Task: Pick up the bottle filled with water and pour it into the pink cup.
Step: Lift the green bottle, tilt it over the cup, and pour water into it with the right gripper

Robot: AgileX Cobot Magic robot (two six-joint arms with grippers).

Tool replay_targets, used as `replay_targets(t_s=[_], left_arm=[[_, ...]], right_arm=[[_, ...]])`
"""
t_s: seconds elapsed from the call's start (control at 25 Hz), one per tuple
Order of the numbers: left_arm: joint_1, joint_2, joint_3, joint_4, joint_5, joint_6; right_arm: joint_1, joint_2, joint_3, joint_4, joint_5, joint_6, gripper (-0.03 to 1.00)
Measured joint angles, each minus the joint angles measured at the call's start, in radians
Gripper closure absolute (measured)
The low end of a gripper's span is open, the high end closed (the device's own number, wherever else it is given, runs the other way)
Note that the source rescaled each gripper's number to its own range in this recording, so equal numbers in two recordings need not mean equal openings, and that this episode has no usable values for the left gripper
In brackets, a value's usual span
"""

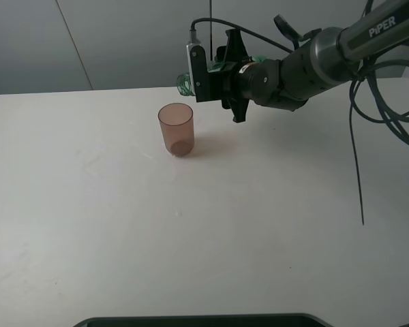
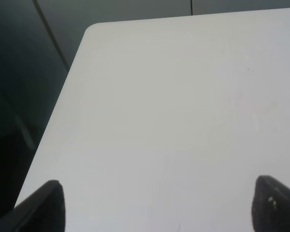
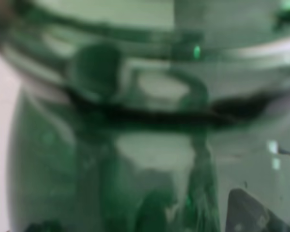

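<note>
Green plastic is all the right wrist camera gives us: the bottle (image 3: 135, 145) jammed up against the lens, blurred, no cup anywhere. Switch to the high camera and it makes sense. The right gripper (image 1: 219, 73) is clenched on the bottle (image 1: 185, 83), which lies tipped close to level in the air, its open neck poking out toward the pink cup (image 1: 176, 128). The cup stands upright on the white bench (image 1: 273, 231), just below that neck. Is the mouth truly over the rim? From up here it looks a touch behind it, hard to call. So the pour wants care: get the mouth over the cup's middle, then roll the wrist slowly, thin stream, no lurching. Whether water is running, I can't tell. Only the left wrist view shows the left gripper (image 2: 157, 205), released, fingertips wide apart over bare bench.
</note>
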Motion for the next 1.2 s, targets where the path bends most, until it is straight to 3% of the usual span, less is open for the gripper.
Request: replay_targets(t_s=[1.2], left_arm=[[0.0,0.0,0.0,0.0,0.0,0.0]], right_arm=[[0.0,0.0,0.0,0.0,-0.025,-0.099,0.97]])
